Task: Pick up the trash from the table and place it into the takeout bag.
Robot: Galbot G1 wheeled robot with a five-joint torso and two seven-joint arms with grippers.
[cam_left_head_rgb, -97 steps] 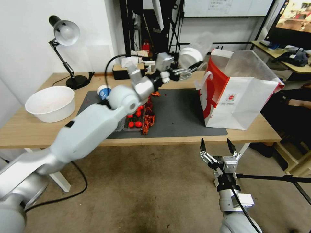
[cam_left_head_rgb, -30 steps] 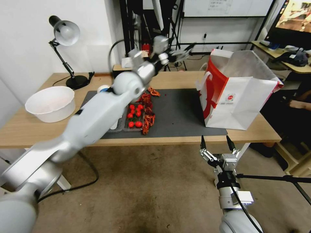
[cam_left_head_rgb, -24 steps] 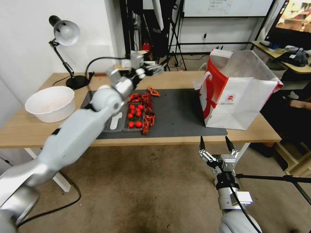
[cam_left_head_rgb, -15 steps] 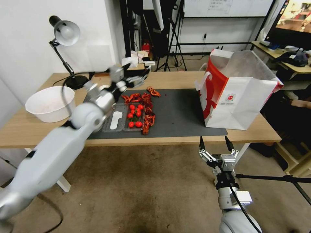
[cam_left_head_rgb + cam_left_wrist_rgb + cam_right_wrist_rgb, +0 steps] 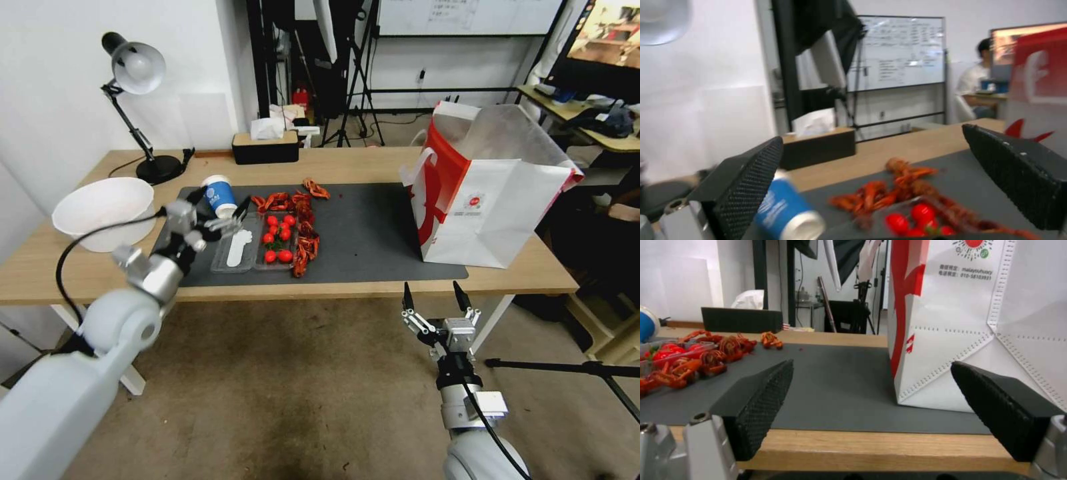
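On the dark mat of the table lies the trash: a blue-white paper cup, red crayfish shells and a clear tray of red tomatoes. My left gripper is open, empty, well above the table, short of the cup. The left wrist view has the cup next to one finger of the left gripper, shells beyond. The takeout bag stands open at the right. My right gripper hangs open just in front of the table's front edge, facing the bag.
A round white basin sits at the table's left end. A black desk lamp and a dark tissue box stand along the back edge. The mat between the shells and the bag is bare. Tripods and desks crowd the room behind.
My left arm, which held a clear lidded cup up by the bag, has swung left, down and back, gripper empty. The right gripper has shifted slightly left.
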